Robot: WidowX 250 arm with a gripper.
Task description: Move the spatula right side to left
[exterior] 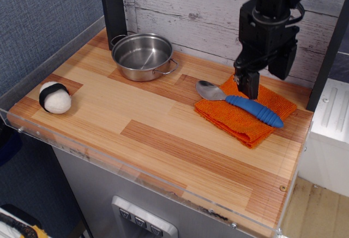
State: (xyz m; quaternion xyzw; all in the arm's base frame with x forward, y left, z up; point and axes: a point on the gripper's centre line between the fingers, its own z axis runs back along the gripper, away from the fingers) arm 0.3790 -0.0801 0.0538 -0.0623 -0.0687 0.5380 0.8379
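Spatula with rounded shiny metal head and thick ribbed bright-blue plastic handle [240,101] is lying on the right side of the light wooden tabletop [163,134], untouched. Its handle is resting diagonally across a folded orange cloth [245,118], running toward the right front; its metal head is poking off the cloth's left edge onto bare wood.

Black robot gripper [246,85] is hanging straight down over the rear part of the cloth, its tip just above and behind the near end of the blue handle. From this angle the fingers are reading as two separate dark blocks, so the jaws are parted; nothing is seen in its grasp.

Round stainless-steel pot with two small side handles [143,56] is sitting at the back left, well apart from the spatula. White ball with a black band [54,97] is sitting near the left front corner.

Whitewashed plank wall [191,9] is standing behind the table, and a clear plastic rim [49,58] is running along the front edge
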